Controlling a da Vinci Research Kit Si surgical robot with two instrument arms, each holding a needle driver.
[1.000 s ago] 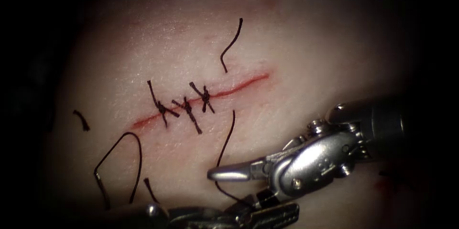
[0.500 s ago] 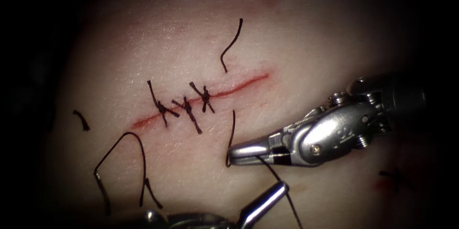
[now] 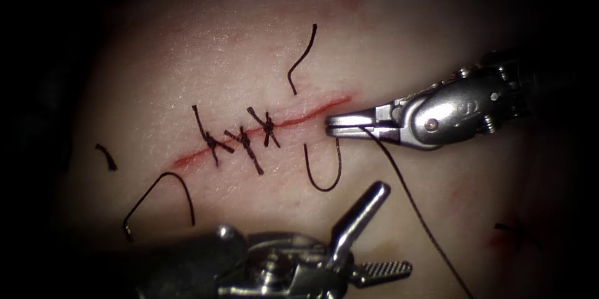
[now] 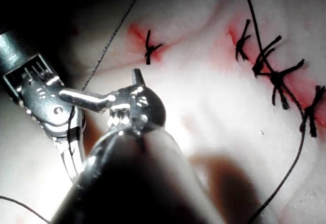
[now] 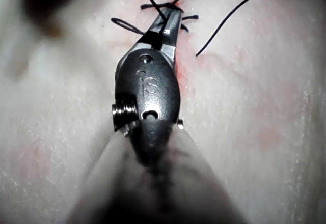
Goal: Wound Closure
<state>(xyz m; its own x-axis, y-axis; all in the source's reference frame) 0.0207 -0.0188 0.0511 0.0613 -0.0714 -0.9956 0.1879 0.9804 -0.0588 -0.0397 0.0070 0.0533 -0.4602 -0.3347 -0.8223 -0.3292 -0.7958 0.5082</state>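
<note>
Now the right tool [image 3: 334, 123] is clamped on the thread [image 3: 412, 202] by the cut [image 3: 312, 113] in the pale tissue [image 3: 387, 37]. The left tool [image 3: 374, 230] has its jaws apart and holds nothing. Where the needle is stays unclear.

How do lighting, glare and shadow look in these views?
Endoscope view: light pools on the tissue, borders dark; glare on the right tool, jaws shut on the thread; left tool open, empty. Left wrist view: harsh glare on the left tool, shadow on tissue. Needle's place unclear.
</note>
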